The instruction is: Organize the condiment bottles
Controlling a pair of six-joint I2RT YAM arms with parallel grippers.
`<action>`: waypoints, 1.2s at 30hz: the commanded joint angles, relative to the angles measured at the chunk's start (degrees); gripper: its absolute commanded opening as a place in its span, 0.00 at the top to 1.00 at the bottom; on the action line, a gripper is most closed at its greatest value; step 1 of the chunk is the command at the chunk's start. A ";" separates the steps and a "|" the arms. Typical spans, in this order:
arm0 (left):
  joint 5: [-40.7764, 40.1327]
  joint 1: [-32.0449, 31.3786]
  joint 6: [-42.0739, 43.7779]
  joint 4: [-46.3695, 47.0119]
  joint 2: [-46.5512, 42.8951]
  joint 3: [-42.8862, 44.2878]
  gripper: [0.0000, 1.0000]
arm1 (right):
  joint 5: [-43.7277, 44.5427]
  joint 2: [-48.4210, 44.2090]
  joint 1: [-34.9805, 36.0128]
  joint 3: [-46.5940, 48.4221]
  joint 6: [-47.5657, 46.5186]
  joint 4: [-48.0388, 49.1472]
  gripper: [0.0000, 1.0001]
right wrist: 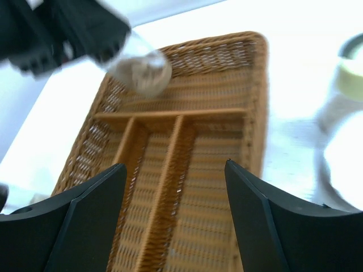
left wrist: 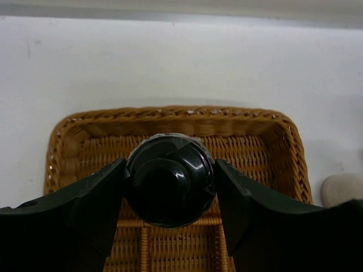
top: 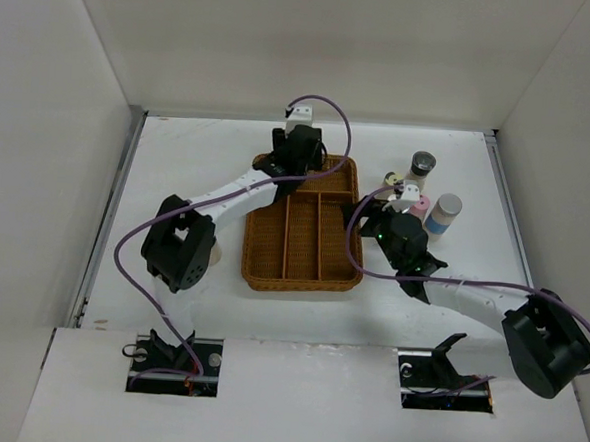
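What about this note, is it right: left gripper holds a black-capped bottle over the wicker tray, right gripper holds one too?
Not quite. The right gripper is open and empty, as the right wrist view shows. The left gripper does hold a black-capped bottle over the wicker tray.

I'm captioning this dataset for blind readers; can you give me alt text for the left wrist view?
The left claw grips a black-capped bottle from both sides, over the wide end compartment of a brown wicker tray. The tray sits on a white table.
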 commanded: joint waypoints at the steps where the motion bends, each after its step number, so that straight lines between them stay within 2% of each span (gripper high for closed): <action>1: 0.10 -0.72 0.91 3.20 -0.76 5.65 0.63 | 1.08 -1.65 -2.67 -0.93 3.66 3.63 0.23; 8: 0.80 -0.99 0.38 3.73 3.98 4.86 0.60 | 1.17 -2.35 -4.43 -1.54 5.25 3.10 0.23; 13: 0.89 -0.46 -0.06 3.64 6.27 4.51 0.50 | 2.75 -2.88 -4.61 -1.90 5.17 3.10 0.21; 17: 0.98 -0.55 0.03 3.46 6.89 3.98 0.46 | 3.10 -2.88 -4.70 -1.98 5.08 3.10 0.18; 20: 0.89 -0.55 -0.14 4.08 6.10 3.28 0.32 | 3.10 -2.88 -4.70 -1.98 5.08 3.10 0.17; 21: 0.54 -0.81 0.20 4.34 5.05 3.01 0.24 | 3.10 -2.79 -4.70 -1.98 5.08 3.10 0.17; 24: -0.08 -1.16 1.69 6.10 2.50 2.84 0.11 | 3.10 -2.61 -4.44 -1.72 4.90 3.10 0.16; 25: -0.34 -1.25 2.40 6.80 1.62 2.92 0.02 | 3.10 -2.44 -4.43 -1.63 4.90 3.10 0.15; 31: -3.41 -1.43 6.00 8.74 -7.51 1.18 0.00 | 3.10 -2.26 -4.43 -1.46 4.64 3.01 0.15; 33: -5.87 -1.69 6.19 9.00 -12.86 -2.76 0.00 | 3.10 -2.35 -4.43 -1.46 4.64 3.01 0.14; 36: -10.26 -3.09 5.57 11.02 -22.96 -13.82 0.00 | 3.10 -2.26 -4.43 -1.37 4.64 3.01 0.14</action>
